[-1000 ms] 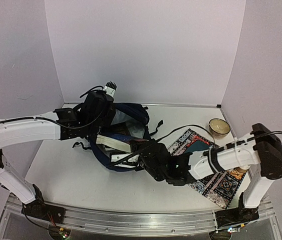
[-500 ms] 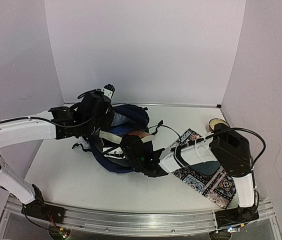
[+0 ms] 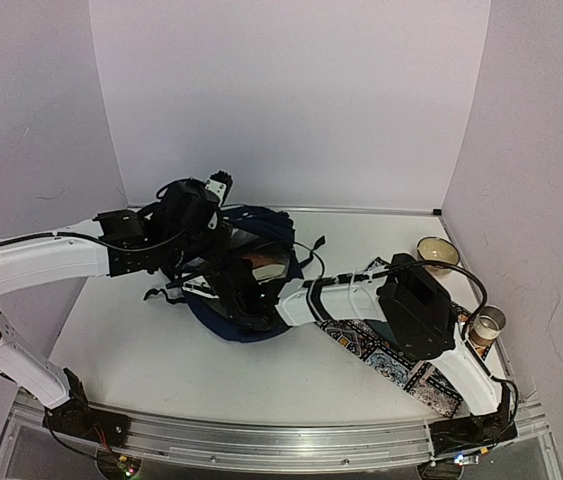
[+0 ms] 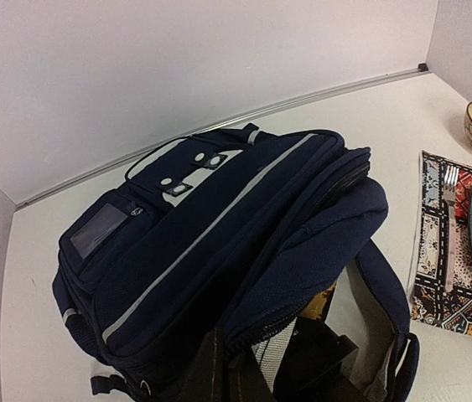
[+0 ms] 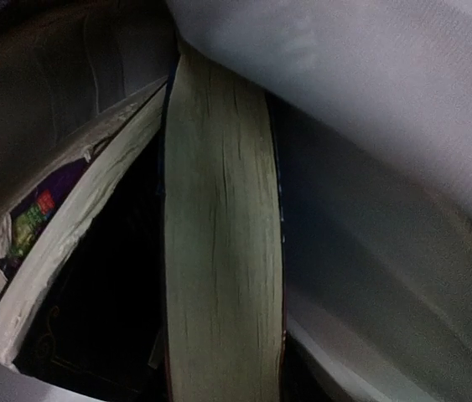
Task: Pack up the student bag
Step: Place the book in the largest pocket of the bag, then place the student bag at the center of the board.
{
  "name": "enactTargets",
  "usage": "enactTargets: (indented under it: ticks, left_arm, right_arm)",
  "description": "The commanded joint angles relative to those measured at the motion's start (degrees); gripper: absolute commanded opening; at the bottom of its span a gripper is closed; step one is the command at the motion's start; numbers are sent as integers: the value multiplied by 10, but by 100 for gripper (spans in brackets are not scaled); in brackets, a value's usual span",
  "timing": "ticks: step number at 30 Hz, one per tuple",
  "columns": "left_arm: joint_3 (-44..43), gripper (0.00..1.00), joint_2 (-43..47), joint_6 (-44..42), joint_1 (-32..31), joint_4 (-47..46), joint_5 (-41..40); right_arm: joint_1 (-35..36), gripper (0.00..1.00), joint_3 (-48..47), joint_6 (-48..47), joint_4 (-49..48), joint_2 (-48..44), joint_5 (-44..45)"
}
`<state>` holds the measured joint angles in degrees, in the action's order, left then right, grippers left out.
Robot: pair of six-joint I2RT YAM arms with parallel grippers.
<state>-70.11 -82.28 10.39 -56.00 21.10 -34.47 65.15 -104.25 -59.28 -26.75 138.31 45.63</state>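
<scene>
Fingers of the right gripper (image 3: 246,290) are hidden. Seen from overhead it is sunk in the mouth of the student bag (image 4: 219,218). Its own camera shows the yellowed page edge of a thick book (image 5: 223,251) and a dark-covered book against grey lining, so I cannot tell whether its jaws grip anything. The bag lies left of centre on the table (image 3: 131,340). The left gripper (image 4: 225,377), cut off at the frame's bottom, is clenched, apparently on the rim of the bag's opening. Only the left wrist view shows a fork (image 4: 448,226) on the patterned mat (image 4: 428,293).
</scene>
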Motion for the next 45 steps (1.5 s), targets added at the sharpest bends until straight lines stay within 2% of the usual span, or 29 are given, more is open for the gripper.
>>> enactTargets:
  ticks: [1, 3, 8, 12, 18, 27, 35, 40, 45]
  left_arm:
    - [-44, 0, 24, 16, -4, -47, -26]
    - [-41, 0, 28, 13, -4, -47, -46]
    - [-38, 0, 30, 9, 3, -44, -62]
    - [-35, 0, 28, 11, 11, -40, -57]
    - [-32, 0, 27, 17, 19, -34, -27]
    - [22, 0, 26, 29, 23, -33, -10]
    - [88, 1, 28, 35, 9, -34, 89]
    - [132, 19, 41, 73, -8, -33, 143]
    - [159, 51, 101, 120, -5, -23, 167]
  right_arm:
    - [4, 46, 17, 74, 40, -57, -60]
    - [10, 55, 56, 94, 40, -94, -86]
    - [24, 70, 135, 133, 39, -178, -123]
    - [26, 77, 198, 166, 40, -240, -163]
    - [26, 76, 288, 223, 42, -321, -192]
    - [-6, 76, 419, 413, 35, -429, -287]
    - [-81, 78, 470, 574, 25, -493, -380]
    - [-105, 80, 466, 634, 30, -499, -394]
    - [-112, 81, 459, 670, 34, -508, -407]
